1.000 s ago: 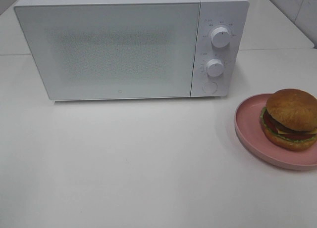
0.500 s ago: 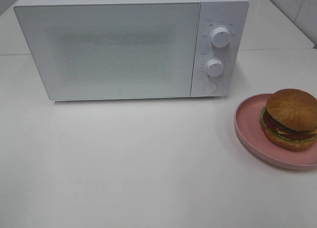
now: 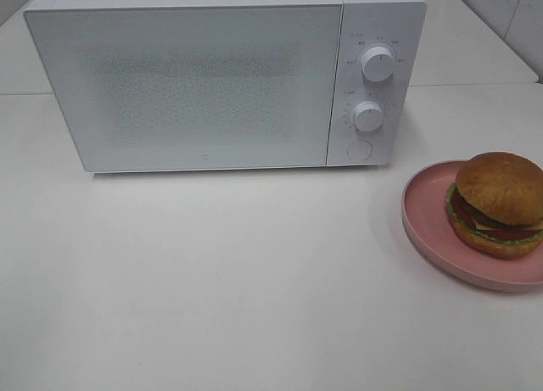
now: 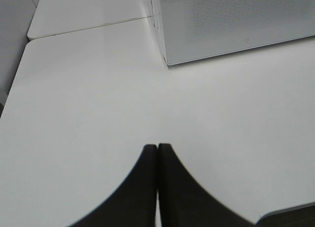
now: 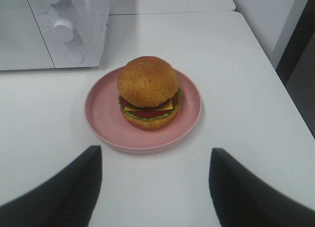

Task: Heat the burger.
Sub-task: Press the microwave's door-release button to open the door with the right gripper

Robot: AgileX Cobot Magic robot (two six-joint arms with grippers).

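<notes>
The burger [image 3: 497,204] [image 5: 148,91], with a golden-brown bun, lettuce, cheese and tomato, sits on a pink plate [image 3: 427,224] [image 5: 100,116] at the table's right edge. A white microwave [image 3: 212,77] stands at the back with its door shut. Neither gripper shows in the exterior high view. In the right wrist view my right gripper [image 5: 155,158] stands open, its dark fingers wide apart, short of the plate and holding nothing. In the left wrist view my left gripper [image 4: 157,149] is shut, fingertips pressed together over bare table, well short of the microwave's corner [image 4: 165,62].
The microwave has two knobs [image 3: 376,62] [image 3: 368,116] and a round button [image 3: 360,149] on its right panel. White tabletop [image 3: 237,272] stretches in front of it. The table's right edge [image 5: 275,89] runs close to the plate.
</notes>
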